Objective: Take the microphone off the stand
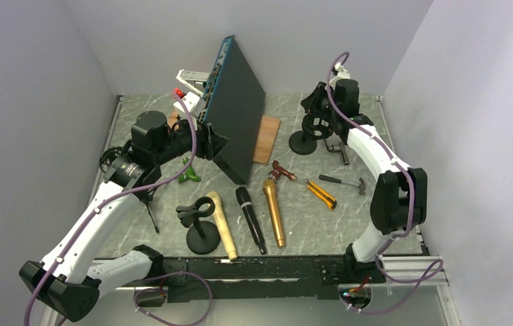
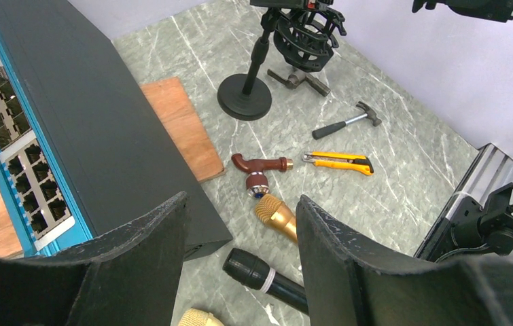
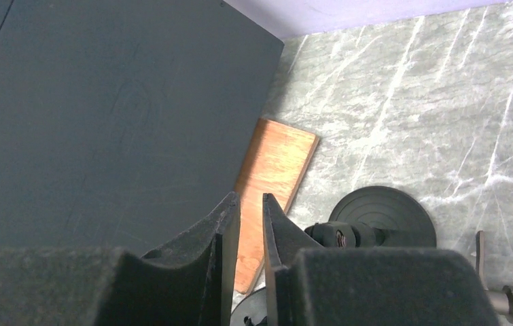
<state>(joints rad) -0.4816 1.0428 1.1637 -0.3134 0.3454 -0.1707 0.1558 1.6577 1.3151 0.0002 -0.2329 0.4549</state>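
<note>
Three microphones lie flat on the table: a cream one, a black one and a gold one. A black stand with a clip stands at the front, right beside the cream one's head. A second stand with a round base and a shock mount is at the back right; I cannot tell what its mount holds. My right gripper sits at that mount, shut, with only a thin slit between the fingers and nothing seen in it. My left gripper hovers open beside the network box.
A tall black network box leans upright mid-table, with a wooden board under it. A hammer, a yellow utility knife, a brown tap piece and a metal handle lie to the right. A green object lies to the left.
</note>
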